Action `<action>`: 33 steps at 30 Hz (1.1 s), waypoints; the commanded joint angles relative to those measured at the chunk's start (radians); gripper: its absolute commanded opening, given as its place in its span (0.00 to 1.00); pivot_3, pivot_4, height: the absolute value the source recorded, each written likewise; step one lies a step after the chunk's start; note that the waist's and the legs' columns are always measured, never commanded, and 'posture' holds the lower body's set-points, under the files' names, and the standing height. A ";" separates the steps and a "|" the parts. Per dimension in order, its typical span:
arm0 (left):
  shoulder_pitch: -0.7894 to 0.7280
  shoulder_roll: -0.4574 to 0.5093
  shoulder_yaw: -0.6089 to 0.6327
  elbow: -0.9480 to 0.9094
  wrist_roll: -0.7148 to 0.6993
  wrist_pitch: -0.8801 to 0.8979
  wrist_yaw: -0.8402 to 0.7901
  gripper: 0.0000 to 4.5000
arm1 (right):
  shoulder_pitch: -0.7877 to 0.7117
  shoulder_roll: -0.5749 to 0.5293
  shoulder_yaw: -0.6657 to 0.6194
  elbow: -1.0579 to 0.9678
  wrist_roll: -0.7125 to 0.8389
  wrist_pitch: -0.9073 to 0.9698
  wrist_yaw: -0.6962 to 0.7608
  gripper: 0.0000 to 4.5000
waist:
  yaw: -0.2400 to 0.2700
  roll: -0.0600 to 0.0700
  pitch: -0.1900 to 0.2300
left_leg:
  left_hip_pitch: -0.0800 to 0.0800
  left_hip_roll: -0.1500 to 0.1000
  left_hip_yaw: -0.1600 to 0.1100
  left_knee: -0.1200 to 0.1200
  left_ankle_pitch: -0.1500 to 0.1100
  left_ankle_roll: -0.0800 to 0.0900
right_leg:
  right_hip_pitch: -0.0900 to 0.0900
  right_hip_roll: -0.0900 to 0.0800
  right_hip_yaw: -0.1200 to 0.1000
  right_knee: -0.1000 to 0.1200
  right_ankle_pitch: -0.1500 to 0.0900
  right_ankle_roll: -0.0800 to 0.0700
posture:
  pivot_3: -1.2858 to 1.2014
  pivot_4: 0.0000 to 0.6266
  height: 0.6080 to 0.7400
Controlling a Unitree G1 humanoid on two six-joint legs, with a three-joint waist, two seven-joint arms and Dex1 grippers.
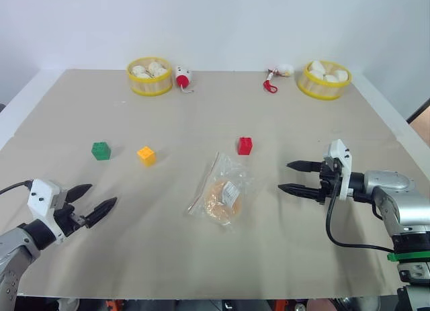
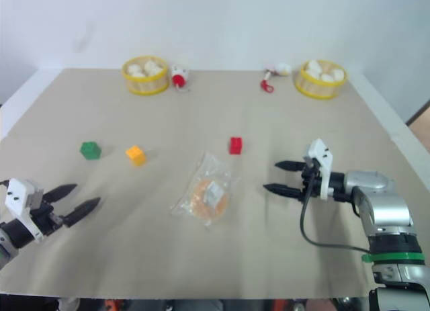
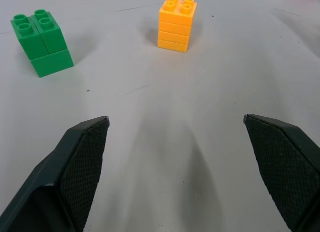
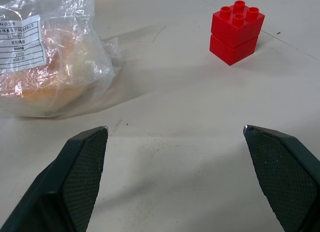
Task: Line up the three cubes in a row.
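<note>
Nothing is in hand yet: this looks like the approach step, before any cube is picked up. The left gripper hovers at about 8 o'clock over the worktop, fingers spread wide and empty; the right gripper sits at about 4 o'clock, likewise spread wide and holding nothing.

The green cube and the yellow-orange cube stand near each other at about 9 o'clock, apart, roughly level with one another. The red cube stands well apart from them, just past centre toward 1 o'clock, slightly farther back. A clear bag with a bun inside lies at centre, just in front of the red cube and to the left of the right gripper.

The row is mostly a matter of the red cube: my judgement is that the right gripper should reach forward, close on the red cube's sides and carry it toward 9 o'clock to sit beside the yellow-orange one. The bag's crinkled edge could snag the fingers on the way.
</note>
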 commanded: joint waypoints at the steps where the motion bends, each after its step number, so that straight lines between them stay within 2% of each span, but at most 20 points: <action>1: -0.027 0.012 -0.007 -0.006 -0.005 -0.023 -0.025 0.99 | -0.020 -0.005 -0.010 -0.040 0.004 -0.016 0.003 1.00 | 0.000 0.000 0.000 | 0.000 0.000 0.000 0.000 0.000 0.000 | 0.000 0.000 0.000 0.000 0.000 0.000 | 0.52 0.24 1.00; 8: -0.120 0.058 -0.117 -0.054 -0.003 -0.067 -0.153 0.99 | -0.131 -0.001 0.064 -0.128 0.012 0.005 0.054 1.00 | -0.003 0.000 0.000 | 0.000 0.000 0.000 0.001 0.000 0.000 | 0.000 0.000 0.000 0.000 0.001 0.001 | 0.52 0.24 1.00; 15: -0.229 0.065 -0.228 -0.133 -0.025 -0.042 -0.203 0.99 | -0.256 0.058 0.188 -0.062 -0.031 -0.025 0.145 1.00 | -0.002 0.000 0.000 | -0.001 0.000 0.001 0.001 0.000 0.000 | 0.000 0.001 0.001 0.000 0.001 0.001 | 0.52 0.24 1.00; 21: -0.301 0.056 -0.296 -0.154 -0.016 -0.032 -0.187 0.99 | -0.343 0.140 0.269 0.116 -0.090 -0.071 0.200 1.00 | -0.002 0.000 0.000 | -0.001 0.000 0.000 0.001 0.000 0.000 | 0.000 0.002 0.003 0.000 0.002 0.001 | 0.52 0.24 1.00; 33: -0.293 0.006 -0.334 -0.165 0.018 -0.063 -0.122 0.99 | -0.377 0.254 0.412 0.169 -0.175 -0.140 0.322 1.00 | -0.003 0.000 0.000 | 0.000 0.003 0.000 0.002 0.000 0.000 | 0.000 0.005 0.004 0.001 0.003 0.002 | 0.52 0.24 1.00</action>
